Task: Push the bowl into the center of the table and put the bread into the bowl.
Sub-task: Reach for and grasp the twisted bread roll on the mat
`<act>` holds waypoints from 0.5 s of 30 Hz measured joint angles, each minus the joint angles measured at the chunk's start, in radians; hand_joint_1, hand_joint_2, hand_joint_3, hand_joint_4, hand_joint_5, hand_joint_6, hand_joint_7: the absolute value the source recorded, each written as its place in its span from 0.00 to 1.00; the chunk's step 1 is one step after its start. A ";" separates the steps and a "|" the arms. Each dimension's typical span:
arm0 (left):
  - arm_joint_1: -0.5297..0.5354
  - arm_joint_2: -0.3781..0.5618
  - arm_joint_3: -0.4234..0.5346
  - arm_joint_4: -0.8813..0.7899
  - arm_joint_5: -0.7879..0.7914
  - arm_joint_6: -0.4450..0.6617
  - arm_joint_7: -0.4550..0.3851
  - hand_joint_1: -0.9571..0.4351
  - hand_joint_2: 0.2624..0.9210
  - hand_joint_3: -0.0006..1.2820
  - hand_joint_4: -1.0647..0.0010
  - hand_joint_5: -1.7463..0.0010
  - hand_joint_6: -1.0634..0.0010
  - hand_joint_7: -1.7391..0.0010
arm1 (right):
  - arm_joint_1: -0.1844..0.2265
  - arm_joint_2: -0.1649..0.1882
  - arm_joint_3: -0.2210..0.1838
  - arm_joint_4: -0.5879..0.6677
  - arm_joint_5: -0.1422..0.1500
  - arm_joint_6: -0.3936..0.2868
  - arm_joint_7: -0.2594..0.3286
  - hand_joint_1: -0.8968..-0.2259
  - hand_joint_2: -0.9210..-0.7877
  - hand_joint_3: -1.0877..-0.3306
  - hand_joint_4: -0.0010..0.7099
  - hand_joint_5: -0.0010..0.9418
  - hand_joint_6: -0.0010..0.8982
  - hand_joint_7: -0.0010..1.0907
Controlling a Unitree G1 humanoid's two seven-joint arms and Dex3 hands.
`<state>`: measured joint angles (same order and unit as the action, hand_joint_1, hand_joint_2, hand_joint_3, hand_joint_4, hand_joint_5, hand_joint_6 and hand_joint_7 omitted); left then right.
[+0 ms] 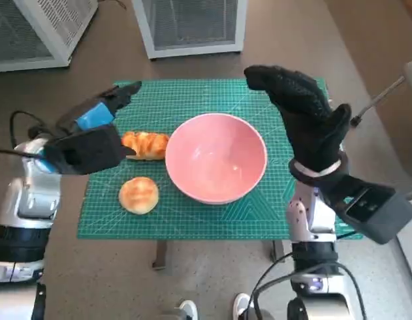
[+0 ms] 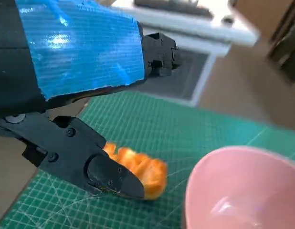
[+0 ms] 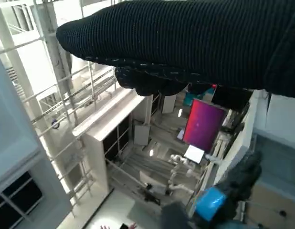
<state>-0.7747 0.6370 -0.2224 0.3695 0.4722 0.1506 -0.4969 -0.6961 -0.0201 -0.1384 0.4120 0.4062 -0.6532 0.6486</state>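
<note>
A pink bowl (image 1: 216, 157) stands empty near the middle of the green mat (image 1: 193, 223). A golden croissant-shaped bread (image 1: 146, 145) lies just left of the bowl, and a round bun (image 1: 139, 195) sits nearer the front edge. My left hand (image 1: 93, 130) hovers over the mat's left side, holding nothing. In the left wrist view a lower finger (image 2: 107, 174) reaches right up to the croissant (image 2: 140, 171), beside the bowl (image 2: 243, 191). My right hand (image 1: 303, 113) is raised above the bowl's right side, empty, with its fingers stretched out.
Two white mesh-fronted units (image 1: 189, 23) (image 1: 33, 30) stand on the floor behind the table. A person's shoes (image 1: 243, 307) show at the table's front edge. A thin metal rod (image 1: 379, 99) sticks out at the right.
</note>
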 measured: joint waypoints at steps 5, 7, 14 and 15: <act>-0.072 -0.037 -0.068 0.113 0.044 -0.004 -0.003 0.62 0.69 0.01 0.99 1.00 0.87 0.97 | 0.007 -0.004 0.002 -0.008 0.006 0.015 0.000 0.62 0.00 0.72 0.32 0.02 0.00 0.63; -0.104 -0.055 -0.101 0.171 0.072 -0.012 -0.002 0.62 0.69 0.01 0.99 1.00 0.87 0.97 | 0.008 -0.005 0.002 -0.012 0.014 0.022 0.000 0.61 0.00 0.72 0.32 0.02 0.00 0.63; -0.172 -0.102 -0.166 0.324 0.121 -0.037 0.015 0.63 0.70 0.01 0.97 0.99 0.86 0.98 | 0.009 -0.008 0.000 -0.021 0.029 0.039 0.000 0.60 0.00 0.76 0.32 0.02 0.00 0.66; -0.180 -0.109 -0.173 0.347 0.124 -0.039 0.019 0.63 0.70 0.01 0.97 0.99 0.86 0.98 | 0.009 -0.008 0.000 -0.022 0.030 0.041 0.000 0.60 0.00 0.77 0.32 0.02 0.00 0.66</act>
<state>-0.9545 0.5281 -0.3956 0.7165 0.5963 0.1119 -0.4775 -0.6866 -0.0283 -0.1385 0.3903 0.4358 -0.6119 0.6486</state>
